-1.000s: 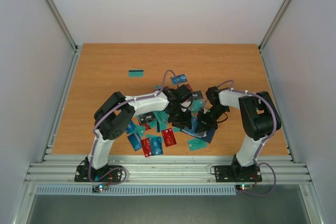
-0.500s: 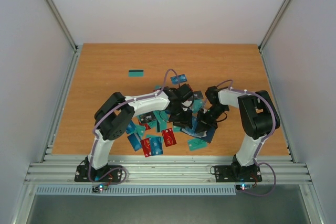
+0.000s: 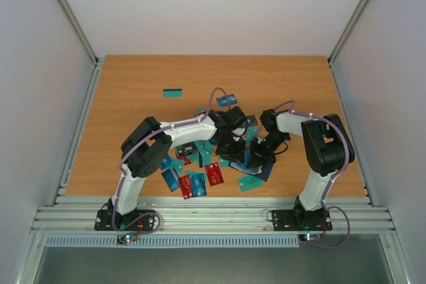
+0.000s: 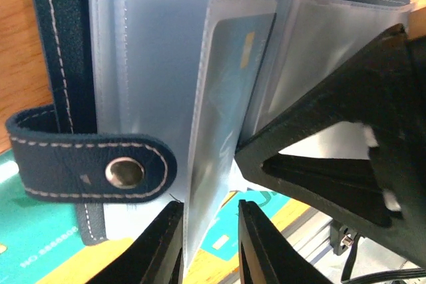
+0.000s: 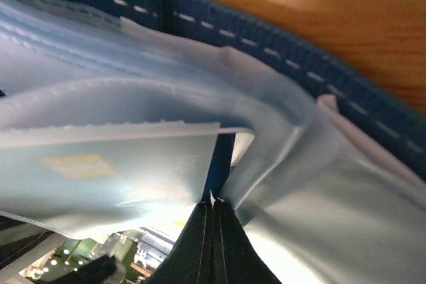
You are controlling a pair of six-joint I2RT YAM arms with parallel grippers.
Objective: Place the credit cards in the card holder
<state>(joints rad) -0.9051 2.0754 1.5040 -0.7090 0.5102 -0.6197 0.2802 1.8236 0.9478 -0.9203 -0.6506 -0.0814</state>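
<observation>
Inside card holder (image 4: 60, 44): credit card (image 4: 233, 84) half-hidden, blurred.

The card holder (image 4: 58, 44) is dark navy with pale stitching. It lies open on the table (image 3: 133, 131), near the front edge and right of the middle. Its clear plastic sleeves (image 4: 153, 64) stand up from the spine, and a pale blue card (image 4: 233, 78) with a gold chip sits inside one. The clasp tab (image 4: 93, 167) with its metal snap lies flat. The other credit cards (image 3: 193, 179), in red, blue and teal, lie scattered left of the holder. One teal card (image 3: 173, 92) lies alone toward the far left corner.
</observation>
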